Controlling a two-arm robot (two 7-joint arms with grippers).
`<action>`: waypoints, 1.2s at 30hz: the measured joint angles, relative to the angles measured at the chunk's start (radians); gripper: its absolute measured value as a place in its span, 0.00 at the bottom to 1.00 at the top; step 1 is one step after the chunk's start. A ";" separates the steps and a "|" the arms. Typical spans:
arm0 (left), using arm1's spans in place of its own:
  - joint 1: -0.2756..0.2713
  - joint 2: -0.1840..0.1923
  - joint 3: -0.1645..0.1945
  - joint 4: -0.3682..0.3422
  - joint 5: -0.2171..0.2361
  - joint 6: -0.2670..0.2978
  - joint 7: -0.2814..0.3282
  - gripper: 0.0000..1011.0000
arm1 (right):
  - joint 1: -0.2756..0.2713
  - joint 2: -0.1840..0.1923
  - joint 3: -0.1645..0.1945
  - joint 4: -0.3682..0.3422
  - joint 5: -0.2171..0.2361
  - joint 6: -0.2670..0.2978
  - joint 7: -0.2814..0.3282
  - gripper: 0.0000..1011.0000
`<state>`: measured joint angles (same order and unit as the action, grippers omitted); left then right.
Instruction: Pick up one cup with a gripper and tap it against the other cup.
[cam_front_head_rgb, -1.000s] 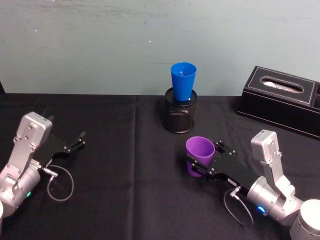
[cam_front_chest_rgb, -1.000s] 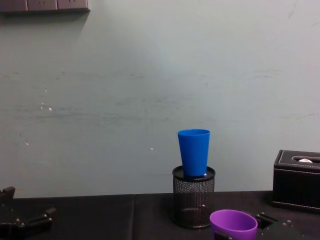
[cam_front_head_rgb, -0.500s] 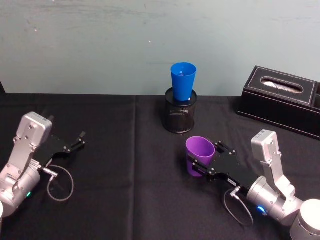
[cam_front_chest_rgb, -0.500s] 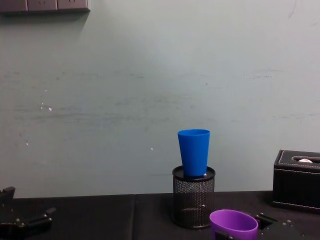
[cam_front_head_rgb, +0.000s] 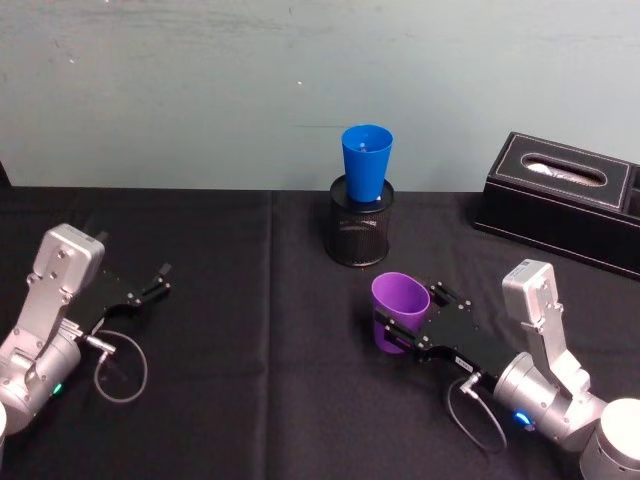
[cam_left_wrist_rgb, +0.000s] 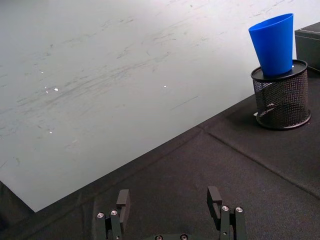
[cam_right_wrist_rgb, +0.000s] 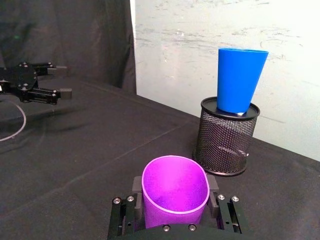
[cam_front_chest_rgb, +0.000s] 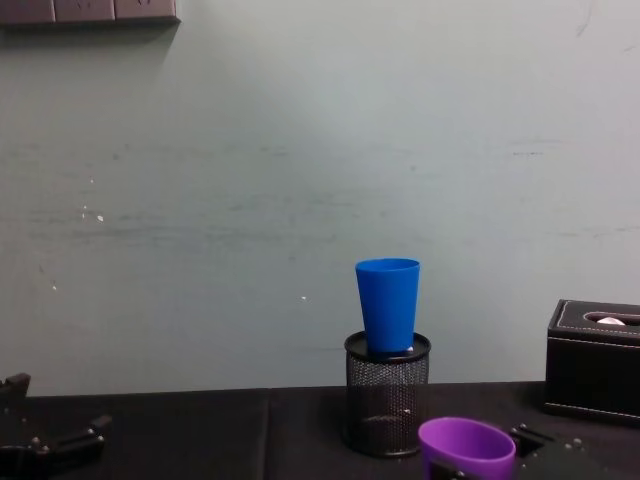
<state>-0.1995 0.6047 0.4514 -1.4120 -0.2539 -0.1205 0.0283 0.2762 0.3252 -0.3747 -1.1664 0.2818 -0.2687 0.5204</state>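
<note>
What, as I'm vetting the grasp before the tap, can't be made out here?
Purple cup, underside: head view looks from above, right gripper hides it in right wrist view, chest view's bottom edge cuts it; lifted or resting, cannot tell.
Blue cup, bottom: sunk in the mesh pen holder, every view.
Left gripper, parked on the left: cut by chest view's lower edge.

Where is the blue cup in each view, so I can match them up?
Head view: blue cup centre, near the wall, behind the purple cup.
Chest view: blue cup right of centre, behind the purple cup.
Left wrist view: blue cup far beyond the open left gripper.
Right wrist view: blue cup beyond the purple cup held by the right gripper.
Shared landmark: the black mesh pen holder it stands in.
</note>
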 joint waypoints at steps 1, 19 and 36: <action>0.000 0.000 0.000 0.000 0.000 0.000 0.000 1.00 | 0.000 0.000 0.000 -0.004 0.003 0.000 0.002 0.73; 0.000 0.000 0.000 0.000 0.000 0.000 0.000 1.00 | -0.016 0.008 0.028 -0.156 -0.026 0.017 -0.062 0.73; 0.000 0.000 0.000 0.000 0.000 0.000 0.000 1.00 | 0.040 -0.026 0.066 -0.181 -0.025 0.067 -0.118 0.73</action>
<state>-0.1995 0.6047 0.4514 -1.4120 -0.2539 -0.1205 0.0283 0.3162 0.2988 -0.3091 -1.3472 0.2568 -0.2014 0.4029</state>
